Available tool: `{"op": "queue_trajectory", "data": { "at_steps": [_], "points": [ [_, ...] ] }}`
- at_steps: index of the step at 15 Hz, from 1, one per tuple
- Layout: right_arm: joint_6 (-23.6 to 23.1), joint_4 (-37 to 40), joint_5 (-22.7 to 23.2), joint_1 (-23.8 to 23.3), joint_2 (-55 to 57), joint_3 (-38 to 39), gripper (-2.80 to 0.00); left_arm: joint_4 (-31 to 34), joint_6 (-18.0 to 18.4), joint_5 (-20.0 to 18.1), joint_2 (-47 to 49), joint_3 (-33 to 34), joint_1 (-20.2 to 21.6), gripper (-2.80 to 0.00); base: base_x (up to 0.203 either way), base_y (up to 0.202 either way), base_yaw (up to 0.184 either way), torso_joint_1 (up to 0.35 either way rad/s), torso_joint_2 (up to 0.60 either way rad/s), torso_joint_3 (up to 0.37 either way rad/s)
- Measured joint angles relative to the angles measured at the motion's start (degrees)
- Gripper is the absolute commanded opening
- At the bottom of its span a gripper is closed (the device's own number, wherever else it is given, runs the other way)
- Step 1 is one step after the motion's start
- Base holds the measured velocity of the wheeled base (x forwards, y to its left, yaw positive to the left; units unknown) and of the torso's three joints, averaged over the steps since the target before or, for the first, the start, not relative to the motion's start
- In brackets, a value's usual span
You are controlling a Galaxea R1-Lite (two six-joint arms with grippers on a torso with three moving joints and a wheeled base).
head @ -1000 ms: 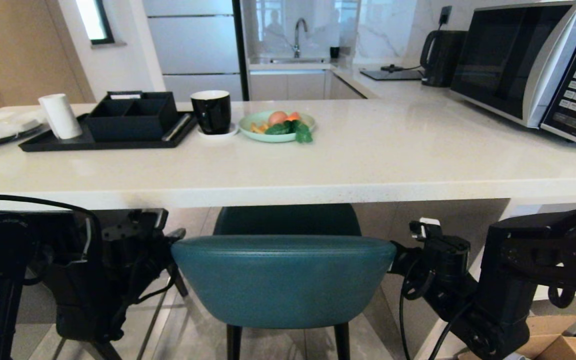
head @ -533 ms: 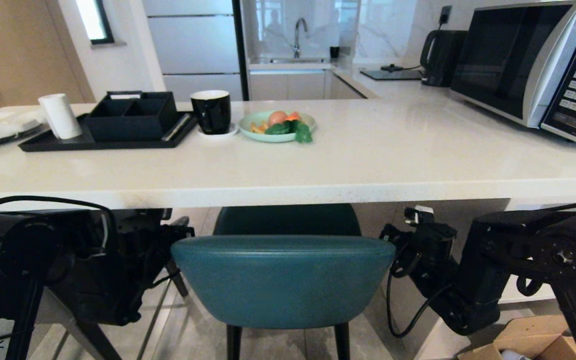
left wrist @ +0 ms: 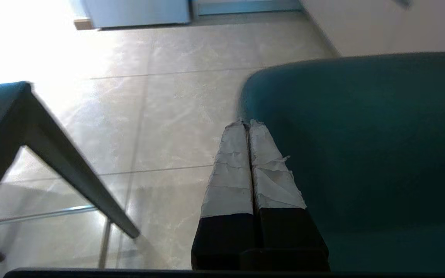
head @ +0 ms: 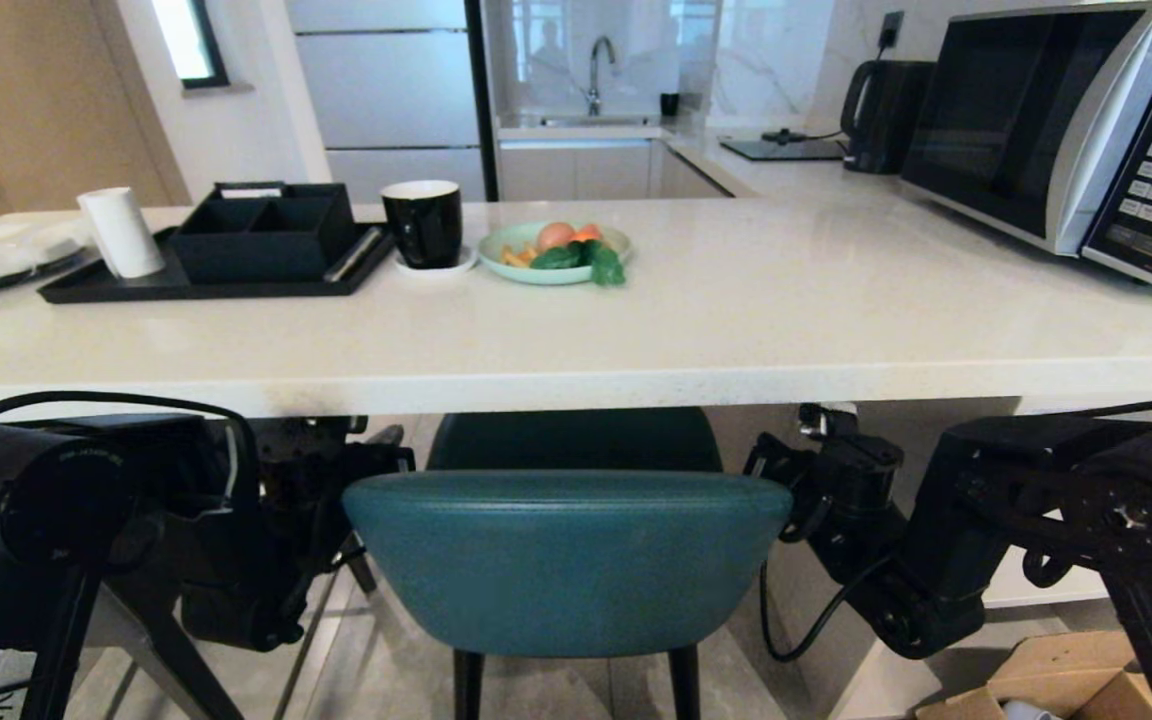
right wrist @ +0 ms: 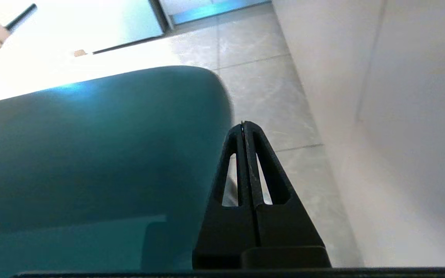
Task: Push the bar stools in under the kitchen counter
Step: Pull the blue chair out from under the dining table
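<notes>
Under the glossy white stone counter (head: 576, 375), both closed grippers, left (left wrist: 248, 125) and right (right wrist: 243, 125), flank the teal round-backed stool (head: 566, 560); contact seems unclear, so press evenly.

Both arms have swung inward, the left gripper (left wrist: 248, 124) and right gripper (right wrist: 243, 124) now flanking the teal stool (head: 566, 560) more closely.

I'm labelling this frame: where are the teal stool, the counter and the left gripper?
teal stool (head: 566, 560): head view, middle of its curved back.
counter (head: 736, 330): head view, bare top.
left gripper (left wrist: 248, 124): left wrist view, at the shut taped fingertips.
</notes>
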Motion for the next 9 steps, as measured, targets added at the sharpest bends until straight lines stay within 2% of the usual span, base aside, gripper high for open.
{"op": "queue_trajectory", "data": {
  "at_steps": [4, 9],
  "points": [
    [-0.1, 0.0, -0.7, 2.7, -1.0, 0.4, -2.8, 0.0, -0.2, 1.8, -0.8, 1.4, -1.6, -2.8, 0.0, 0.0, 0.0, 0.0, 0.0, 0.0],
    [-1.9, -0.5, -2.0, 4.6, -1.5, 3.1, -2.8, 0.1, -0.2, 1.9, -3.0, 5.5, -3.1, -2.8, 0.0, 0.0, 0.0, 0.0, 0.0, 0.0]
  ]
}}
